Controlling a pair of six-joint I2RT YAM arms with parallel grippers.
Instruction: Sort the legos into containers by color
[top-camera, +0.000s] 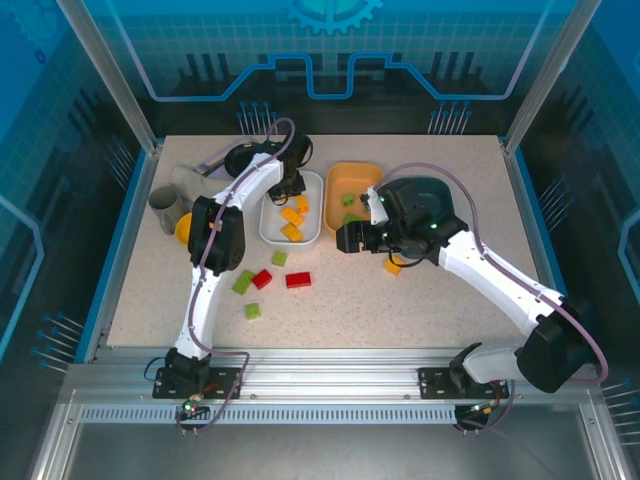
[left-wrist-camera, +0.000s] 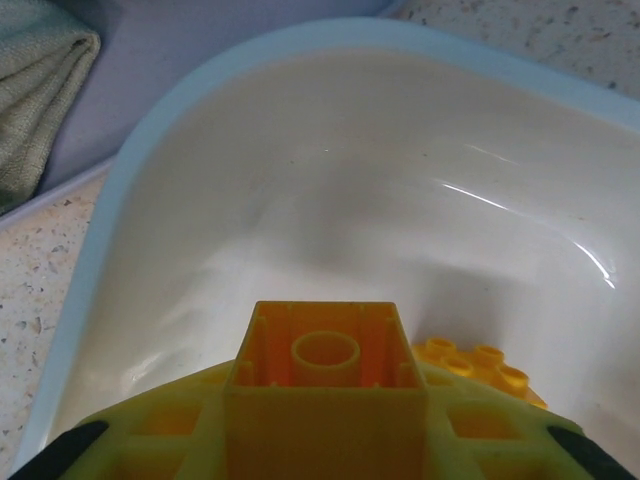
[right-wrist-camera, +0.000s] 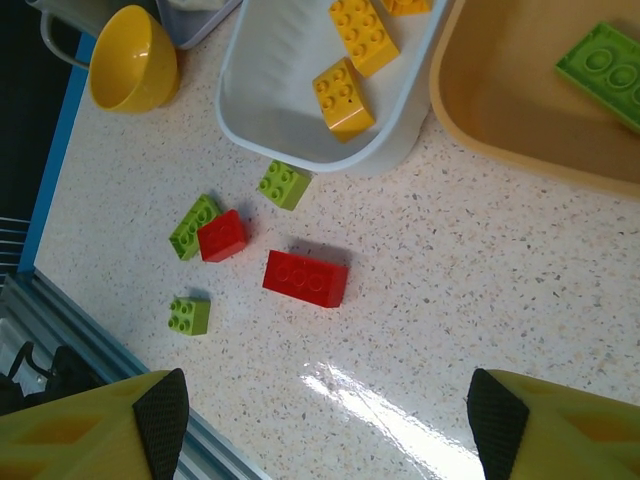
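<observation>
Bricks like these are light, hard and a bit slippery; pinch one across its flat sides, not on the bumps. Right now the left gripper (left-wrist-camera: 325, 445) pinches a yellow-orange brick (left-wrist-camera: 325, 370) just over the white tray (left-wrist-camera: 120, 200), where more yellow bricks (top-camera: 292, 218) lie; the right gripper (right-wrist-camera: 328, 420) has its jaws spread wide with nothing between them, above the table (right-wrist-camera: 480, 300). Two green bricks sit in the orange tray (right-wrist-camera: 480, 100); red bricks (right-wrist-camera: 305, 278) and green ones (right-wrist-camera: 285, 184) wait loose at the near left. The dark teal tray (top-camera: 440, 190) is mostly hidden under the right arm (top-camera: 490, 275); I cannot tell what is inside it.
</observation>
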